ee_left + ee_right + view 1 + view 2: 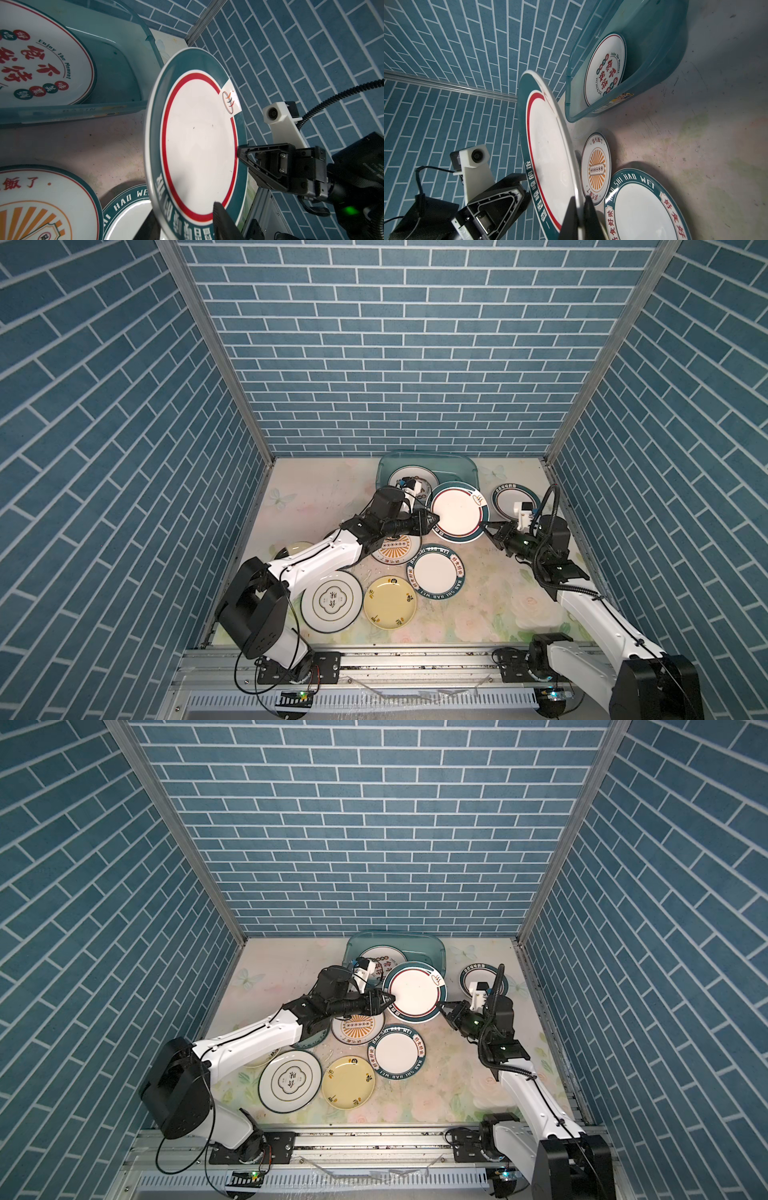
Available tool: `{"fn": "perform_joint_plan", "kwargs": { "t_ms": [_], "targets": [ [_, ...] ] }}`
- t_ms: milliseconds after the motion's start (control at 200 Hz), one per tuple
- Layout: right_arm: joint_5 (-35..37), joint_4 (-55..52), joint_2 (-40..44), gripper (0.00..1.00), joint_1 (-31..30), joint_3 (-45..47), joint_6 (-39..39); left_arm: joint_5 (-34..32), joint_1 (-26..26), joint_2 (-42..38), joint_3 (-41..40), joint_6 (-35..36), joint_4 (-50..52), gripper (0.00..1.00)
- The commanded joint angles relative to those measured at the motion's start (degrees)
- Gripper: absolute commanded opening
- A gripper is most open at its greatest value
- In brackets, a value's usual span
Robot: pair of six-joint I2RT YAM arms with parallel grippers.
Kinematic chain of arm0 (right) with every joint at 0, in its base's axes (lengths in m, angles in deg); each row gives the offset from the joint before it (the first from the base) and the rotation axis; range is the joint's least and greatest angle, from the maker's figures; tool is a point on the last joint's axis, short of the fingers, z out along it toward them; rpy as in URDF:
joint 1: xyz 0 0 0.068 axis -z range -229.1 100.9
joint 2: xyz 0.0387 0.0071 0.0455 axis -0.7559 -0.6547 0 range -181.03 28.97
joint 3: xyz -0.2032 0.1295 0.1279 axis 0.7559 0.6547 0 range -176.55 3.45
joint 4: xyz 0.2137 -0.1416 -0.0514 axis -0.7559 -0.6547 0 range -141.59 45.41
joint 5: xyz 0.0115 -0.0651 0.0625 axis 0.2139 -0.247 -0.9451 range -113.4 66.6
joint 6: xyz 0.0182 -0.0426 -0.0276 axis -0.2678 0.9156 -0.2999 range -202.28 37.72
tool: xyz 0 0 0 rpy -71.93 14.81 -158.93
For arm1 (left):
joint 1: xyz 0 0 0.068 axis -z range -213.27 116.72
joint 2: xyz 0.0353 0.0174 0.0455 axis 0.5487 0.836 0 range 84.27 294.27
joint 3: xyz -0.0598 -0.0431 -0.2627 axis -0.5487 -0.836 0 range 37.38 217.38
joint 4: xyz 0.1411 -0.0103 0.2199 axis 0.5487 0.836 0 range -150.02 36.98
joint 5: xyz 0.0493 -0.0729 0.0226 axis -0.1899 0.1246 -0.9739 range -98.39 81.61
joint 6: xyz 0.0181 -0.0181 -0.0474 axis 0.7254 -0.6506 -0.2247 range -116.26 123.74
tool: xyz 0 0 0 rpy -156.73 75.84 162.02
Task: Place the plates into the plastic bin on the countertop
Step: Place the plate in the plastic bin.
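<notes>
Teal-rimmed plate [457, 512] tilted beside plastic bin [463, 467]

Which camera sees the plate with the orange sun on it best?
The right wrist view: there the orange sunburst plate shows almost whole on the countertop. In both top views the plate is partly hidden under the left arm. The left wrist view catches only a piece, cut off by the picture's edge.

Left arm [328, 549] blankets most of a pale plate [293, 548] and part of the sunburst plate [395, 551], and its wrist camera [415, 487] blocks the middle of the lettered plate [415, 472] in the plastic bin [467, 466]. In the left wrist view the left gripper [184, 216] runs off the bottom edge, its fingers astride the red-ringed plate [197, 145]. Not pinched yet.
</notes>
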Motion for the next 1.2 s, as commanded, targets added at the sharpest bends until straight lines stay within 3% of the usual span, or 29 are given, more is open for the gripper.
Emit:
{"fn": "perform_joint_plan", "kwargs": {
  "t_ms": [0, 265, 465, 600, 660, 725, 940, 1195],
  "targets": [
    [-1.92, 3.84, 1.15, 0.0, -0.25, 0.04, -1.57, -0.01, 0.22, 1.73, 1.76, 0.73, -0.35, 0.41],
    [-2.59, 4.16, 1.01, 0.0, -0.25, 0.56, -1.57, -0.64, 0.23, 1.65, 1.68, 0.62, -0.25, 0.33],
    [-3.92, 5.92, 0.08, 0.0, -0.26, 0.6, -1.99, -1.3, 0.23, 1.34, 1.42, 0.82, 0.26, 0.19],
    [-3.87, 6.16, 0.05, 0.32, -0.3, 0.75, -1.79, -1.78, 0.05, 1.54, 1.89, 1.02, 0.53, 0.07],
    [-3.91, 6.31, 0.05, 0.41, -0.25, 0.82, -1.79, -1.89, -0.03, 1.62, 2.28, 1.24, 0.58, 0.0],
    [-3.86, 6.2, 0.06, 0.5, -0.25, 0.91, -1.74, -2.12, -0.2, 1.84, 2.92, 1.95, 0.99, 0.0],
    [-2.82, 4.48, 1.42, 0.63, -0.25, 1.27, -0.99, -4.29, -1.73, 3.96, 8.93, 6.71, 6.56, 0.0],
    [-0.06, -3.8, 5.4, 0.65, -0.26, 0.45, 3.58, -11.48, -6.56, 6.04, 14.74, 10.36, 10.49, 0.0]
  ]
}}
